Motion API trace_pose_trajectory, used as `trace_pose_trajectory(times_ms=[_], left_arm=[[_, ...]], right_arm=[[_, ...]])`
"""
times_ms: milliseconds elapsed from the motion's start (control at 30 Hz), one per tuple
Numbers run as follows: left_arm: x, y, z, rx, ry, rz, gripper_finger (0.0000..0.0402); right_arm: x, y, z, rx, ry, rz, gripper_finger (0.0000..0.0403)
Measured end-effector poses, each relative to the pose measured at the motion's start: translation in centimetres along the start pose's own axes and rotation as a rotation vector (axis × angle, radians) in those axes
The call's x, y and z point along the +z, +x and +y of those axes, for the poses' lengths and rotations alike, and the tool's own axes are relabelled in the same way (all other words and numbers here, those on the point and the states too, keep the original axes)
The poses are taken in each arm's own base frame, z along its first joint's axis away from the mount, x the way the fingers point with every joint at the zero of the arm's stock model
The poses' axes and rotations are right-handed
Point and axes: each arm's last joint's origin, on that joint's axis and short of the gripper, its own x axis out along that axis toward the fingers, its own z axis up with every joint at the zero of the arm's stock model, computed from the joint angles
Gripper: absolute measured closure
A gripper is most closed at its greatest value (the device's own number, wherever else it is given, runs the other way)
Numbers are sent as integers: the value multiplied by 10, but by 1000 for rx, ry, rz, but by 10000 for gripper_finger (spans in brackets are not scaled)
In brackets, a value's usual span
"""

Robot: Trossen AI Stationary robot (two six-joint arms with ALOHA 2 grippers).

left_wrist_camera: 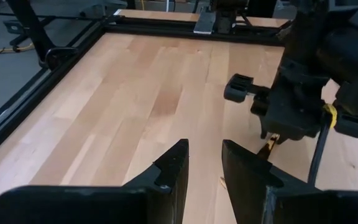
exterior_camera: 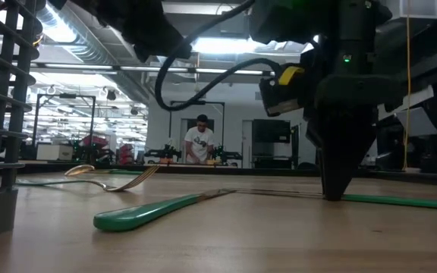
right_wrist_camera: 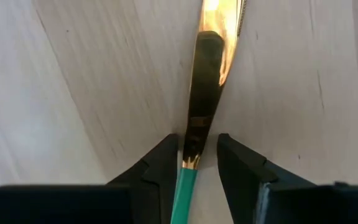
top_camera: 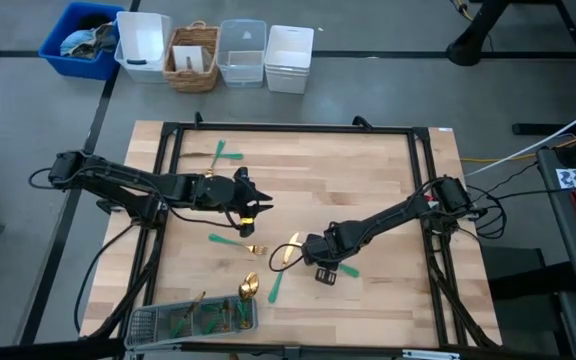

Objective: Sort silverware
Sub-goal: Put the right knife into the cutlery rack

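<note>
A knife [right_wrist_camera: 202, 93] with a gold blade and a teal handle lies flat on the wooden table [top_camera: 368, 180], near its middle. My right gripper [right_wrist_camera: 197, 146] points down over it, open, one finger on each side where the blade meets the handle. In the high view this gripper [top_camera: 310, 252] sits between the knife's blade [top_camera: 288, 250] and its handle [top_camera: 349, 268]. My left gripper [top_camera: 258, 205] hovers open and empty above the table's left half. A fork [top_camera: 236, 243] and a spoon [top_camera: 251, 286] lie loose nearby. My right gripper comes from above, its fingers across the knife at the joint of blade and handle [right_wrist_camera: 190, 163]. A thin gap shows beside one finger [right_wrist_camera: 229, 155]. Whether the other finger [right_wrist_camera: 166, 158] touches the knife, I cannot tell. The knife lies flat on the table.
A grey mesh tray [top_camera: 158, 325] with several pieces in it stands at the near left edge. A teal-handled piece [top_camera: 224, 153] lies at the far left. A black frame [top_camera: 288, 128] rims the table. Bins [top_camera: 218, 55] stand beyond the far edge.
</note>
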Motion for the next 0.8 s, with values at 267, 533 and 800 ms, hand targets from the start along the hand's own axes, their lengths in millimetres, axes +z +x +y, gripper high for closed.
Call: trace_pose_trajectory(times_ms=[267, 533, 800], left_arm=[[0, 0, 0, 0, -4, 5, 311], [4, -23, 6, -1, -17, -3, 311], [11, -48, 12, -7, -30, -51, 311]], right_arm=[[0, 3, 0, -7, 0, 8, 306], [0, 4, -1, -9, -22, 7, 369], [0, 5, -1, -10, -22, 8, 364]])
